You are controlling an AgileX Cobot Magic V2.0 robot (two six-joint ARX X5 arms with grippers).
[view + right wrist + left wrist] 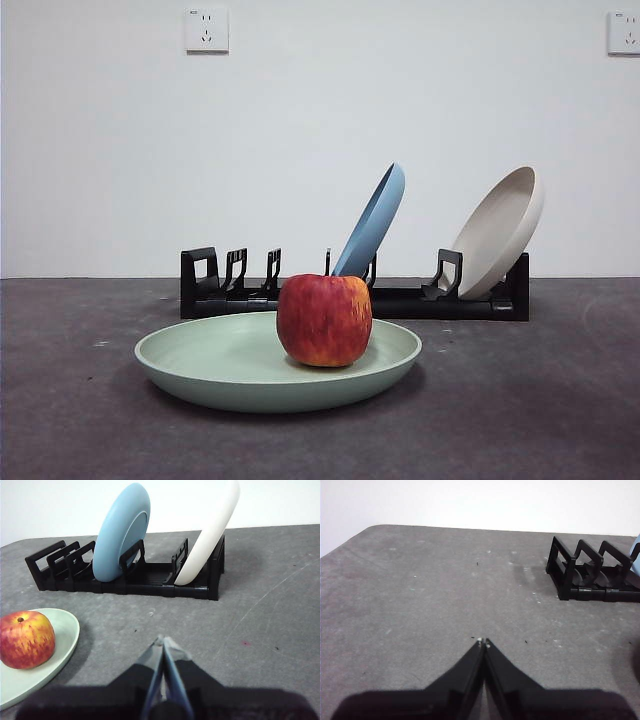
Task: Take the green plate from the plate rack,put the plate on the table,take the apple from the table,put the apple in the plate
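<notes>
On the table [560,400], the apple [324,320] is seated in the green plate [220,365], before the plate rack [400,300]. Well apart from it, the right gripper [162,641] is held pressed together over bare table, and the left gripper [482,641] likewise, near the rack's end.

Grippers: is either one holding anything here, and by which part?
Nothing is held. The left gripper and right gripper are both shut on nothing, above bare table. The apple sits free in the green plate.
</notes>
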